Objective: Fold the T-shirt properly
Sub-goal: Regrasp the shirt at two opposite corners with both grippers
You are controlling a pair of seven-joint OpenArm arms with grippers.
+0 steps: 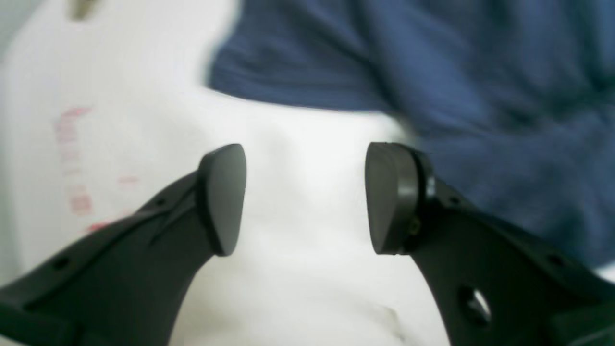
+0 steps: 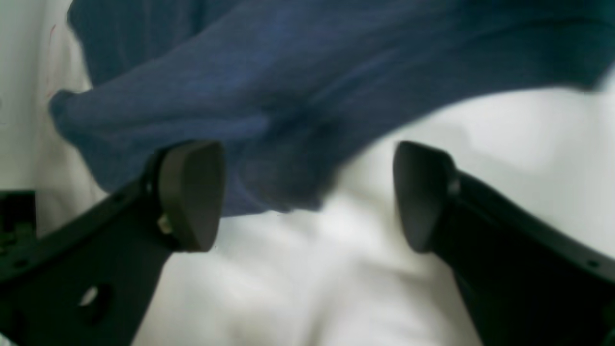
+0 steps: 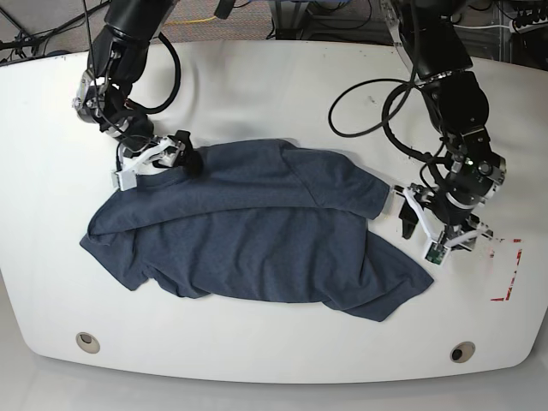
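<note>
On the table, rumpled T-shirt [image 3: 248, 231]

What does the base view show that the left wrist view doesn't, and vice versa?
Base only: the whole spread of the T-shirt, the right arm's open fingers, and both round table holes.
Left wrist only: a close-up of the gap between the left arm's open fingers.
Both: part of the T-shirt, the white table, red marks.

Base looks down; 2 wrist views look closer.
</note>
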